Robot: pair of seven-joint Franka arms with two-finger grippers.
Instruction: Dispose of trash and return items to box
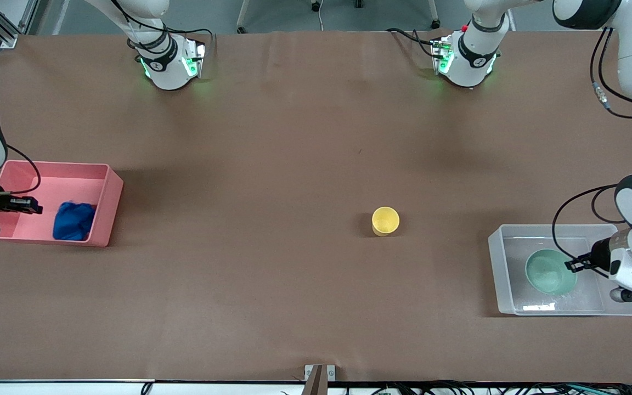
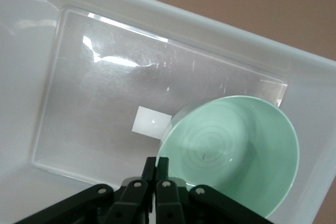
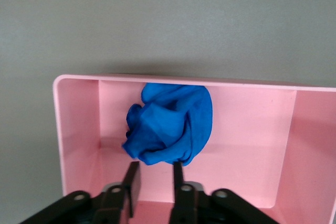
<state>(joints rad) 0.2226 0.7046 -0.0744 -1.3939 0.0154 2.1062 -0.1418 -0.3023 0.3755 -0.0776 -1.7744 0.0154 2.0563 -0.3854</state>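
Trash (image 1: 73,220) binned, bowl (image 1: 550,271) not yet released. Yellow cup (image 1: 385,220) remains, at 9 o'clock of box (image 1: 496,258). Left gripper (image 2: 156,167) pinched on bowl's rim, over box: next spread and let bowl go in box. Right gripper (image 3: 152,176) parted over pink bin (image 1: 108,206).

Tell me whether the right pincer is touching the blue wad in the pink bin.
Apart. The front view shows pink bin floor between the open right pincer and the blue wad.
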